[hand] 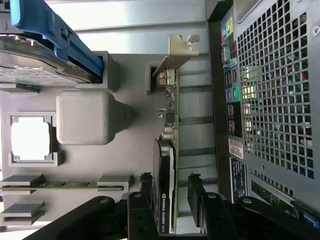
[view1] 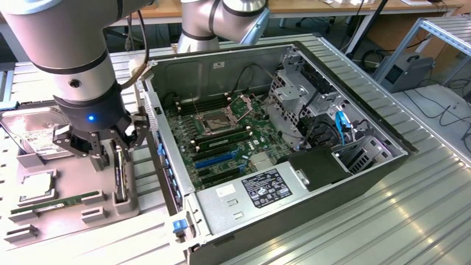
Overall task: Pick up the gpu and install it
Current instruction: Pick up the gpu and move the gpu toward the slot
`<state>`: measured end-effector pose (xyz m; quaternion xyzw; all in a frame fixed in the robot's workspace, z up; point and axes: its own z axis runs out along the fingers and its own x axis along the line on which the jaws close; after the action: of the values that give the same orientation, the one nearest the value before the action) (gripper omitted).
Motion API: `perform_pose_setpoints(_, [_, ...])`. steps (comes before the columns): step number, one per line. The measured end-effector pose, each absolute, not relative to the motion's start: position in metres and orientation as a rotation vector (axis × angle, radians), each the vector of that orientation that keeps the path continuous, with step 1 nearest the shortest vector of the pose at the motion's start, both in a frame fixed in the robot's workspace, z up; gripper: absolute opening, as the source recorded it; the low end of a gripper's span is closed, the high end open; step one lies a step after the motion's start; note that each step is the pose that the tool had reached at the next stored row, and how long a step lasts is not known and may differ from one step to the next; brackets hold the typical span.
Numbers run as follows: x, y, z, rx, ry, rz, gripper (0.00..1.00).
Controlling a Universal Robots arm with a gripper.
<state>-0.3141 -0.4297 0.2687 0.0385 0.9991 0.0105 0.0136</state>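
— gpu [hand: 167, 165] sits right between the jaws. The gripper [hand: 170, 182] is partly open, one finger on each side of the card, gripping nothing.
— Where's the card?
— On edge in its slot in the grey holder [view1: 74, 218], lower left of the exterior view, with its pale bracket at the end away from the jaws.
— Which step?
— The pick, I'd say: nothing lifted, nothing installed. The open computer case [view1: 294, 138] lies mid-frame, just beside the holder on the table [view1: 412, 221].
— What does it call for?
— Jaws square on the flat faces and a firm close, I reckon. A skewed pinch could jam the card in its slot.
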Motion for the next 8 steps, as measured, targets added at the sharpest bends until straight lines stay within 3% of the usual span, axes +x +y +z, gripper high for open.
perform_pose_setpoints(8, [-0.3145, -0.4191, 0.2599, 0.120, 3.112, 0.031, 0.42])
